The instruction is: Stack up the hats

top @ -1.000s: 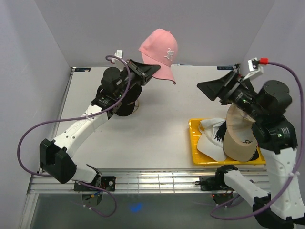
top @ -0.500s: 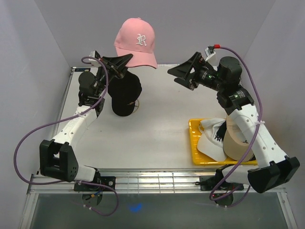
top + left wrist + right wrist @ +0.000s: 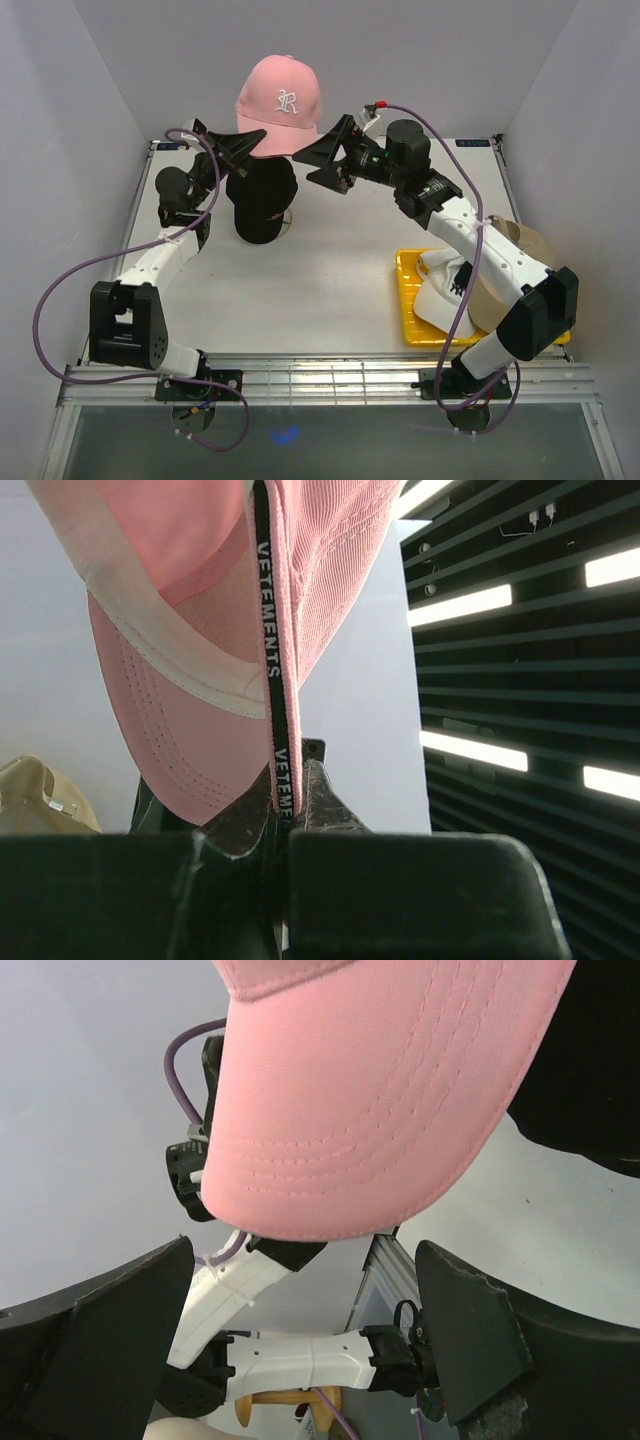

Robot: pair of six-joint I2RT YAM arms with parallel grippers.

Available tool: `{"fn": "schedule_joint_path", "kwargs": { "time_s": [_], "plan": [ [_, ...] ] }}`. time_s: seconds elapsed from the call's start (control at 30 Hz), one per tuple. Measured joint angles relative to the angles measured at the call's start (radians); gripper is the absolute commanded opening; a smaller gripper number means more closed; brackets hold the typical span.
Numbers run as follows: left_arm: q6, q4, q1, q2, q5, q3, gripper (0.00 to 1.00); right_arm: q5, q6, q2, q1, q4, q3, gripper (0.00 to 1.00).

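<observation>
1. Hats are spread on and above a white table [image 3: 340, 250]. It is the biggest thing and fills the middle of the top view.
2. The left arm [image 3: 160, 258] goes up from the lower left. The right arm [image 3: 470, 235] bends from the lower right up to the top middle.
3. A yellow tray [image 3: 404, 290] lies at the lower right. The white hat [image 3: 440, 290] with a dark logo lies in it. The tan hat [image 3: 527, 243] is at the tray's right side, partly hidden behind the right arm.
4. The pink hat [image 3: 280, 105] is held up high in the top middle, with its white logo facing the camera and its brim pointing down.
5. The black hat [image 3: 262, 200] sits just under the pink hat, a bit left of the middle. I cannot tell if the two hats touch.
6. The left gripper [image 3: 255, 140] is squeezed tight on the edge of the pink hat. In the left wrist view, a thin black strap with the word "VETEMENTS" runs down from the hat into the closed fingers.
7. The right gripper [image 3: 315, 165] is just right of the pink hat. Its jaws are spread wide and hold nothing. In the right wrist view, the pink brim hangs above the gap between the two fingers and does not touch them.
</observation>
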Motion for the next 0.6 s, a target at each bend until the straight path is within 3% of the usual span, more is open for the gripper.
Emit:
{"fn": "schedule_joint_path", "kwargs": {
  "time_s": [0.2, 0.43, 0.6],
  "plan": [
    [-0.026, 0.085, 0.03, 0.0, 0.036, -0.094, 0.0, 0.027, 0.018, 0.019, 0.001, 0.029, 0.0, 1.0],
    [-0.038, 0.132, 0.078, -0.001, 0.069, -0.158, 0.0, 0.034, 0.014, 0.068, 0.003, 0.029, 0.0, 0.75],
    [-0.027, 0.159, 0.096, -0.001, 0.089, -0.187, 0.0, 0.031, 0.003, 0.101, 0.003, 0.023, 0.0, 0.68]
  ]
}}
